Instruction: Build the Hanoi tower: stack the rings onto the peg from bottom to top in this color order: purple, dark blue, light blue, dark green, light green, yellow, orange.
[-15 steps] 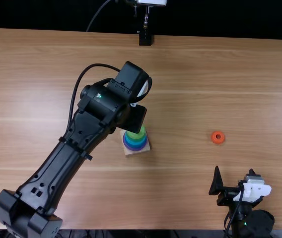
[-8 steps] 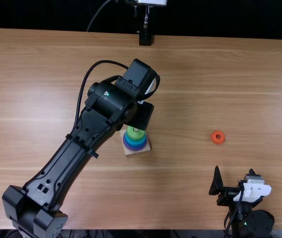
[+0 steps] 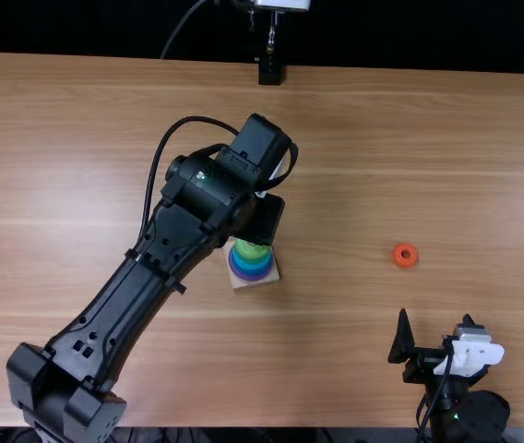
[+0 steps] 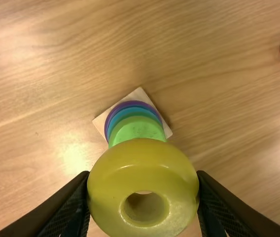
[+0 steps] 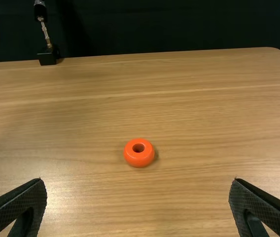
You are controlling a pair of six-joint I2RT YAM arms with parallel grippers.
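Note:
In the top view my left gripper (image 3: 264, 220) is over the far side of the ring stack. In the left wrist view that gripper (image 4: 143, 197) is shut on the yellow ring (image 4: 105, 168), held above the stack. On the wooden base (image 3: 253, 284) lie a purple ring (image 3: 252, 276), blue rings (image 3: 255, 265) and a green ring (image 3: 253, 249); the peg is hidden. An orange ring (image 3: 405, 256) lies right of the stack. Nearer the front edge, my right gripper (image 3: 434, 337) stands open and holds nothing; in the right wrist view the gripper (image 5: 138, 205) has its fingers wide apart.
A small black stand (image 3: 270, 72) is at the table's far edge. The left arm stretches from the front left over the table (image 3: 133, 101), its cable looping beside it.
The left gripper moved right and slightly away from the front edge, then came back a little toward the stack. The right arm and the orange ring have kept still.

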